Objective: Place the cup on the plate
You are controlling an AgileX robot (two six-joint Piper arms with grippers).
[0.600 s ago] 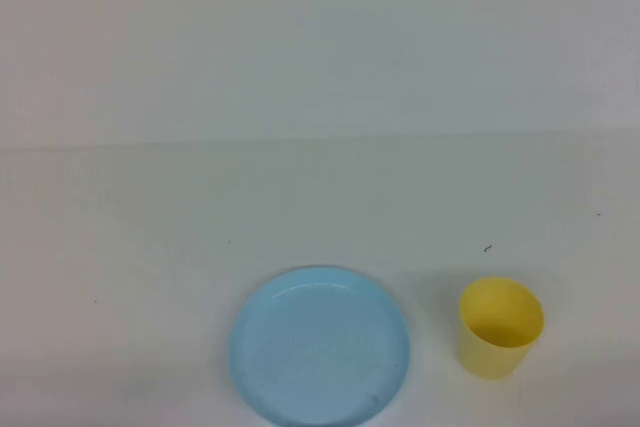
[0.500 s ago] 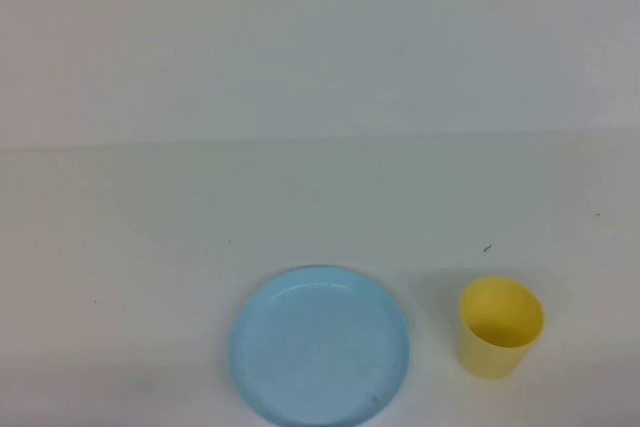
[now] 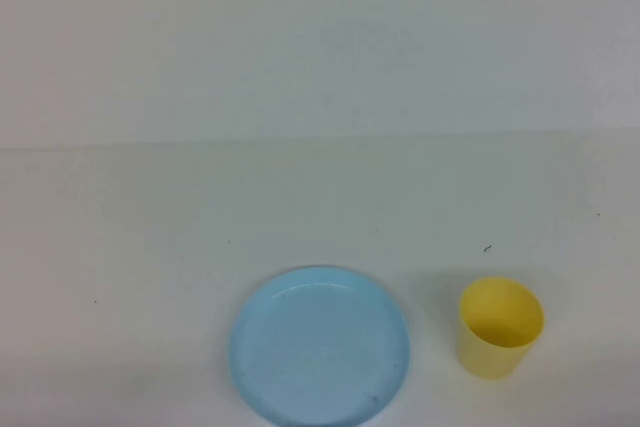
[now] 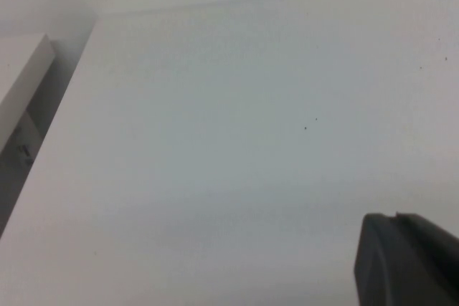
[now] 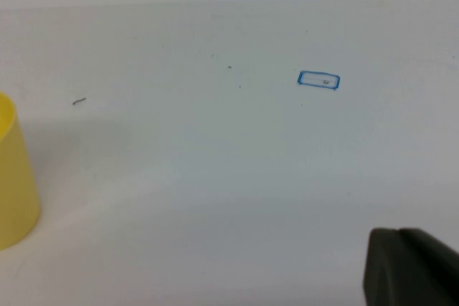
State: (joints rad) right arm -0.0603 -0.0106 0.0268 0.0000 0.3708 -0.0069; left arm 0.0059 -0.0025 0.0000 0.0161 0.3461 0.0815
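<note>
cup beside plate, upright, not yet on it

the yellow cup [image 3: 500, 328] stands on the white table [image 3: 150, 247] just right of the light-blue plate [image 3: 318, 345], apart from it. left gripper [image 4: 409, 259] and right gripper [image 5: 410, 266] show only one dark tip each above bare table.
</note>
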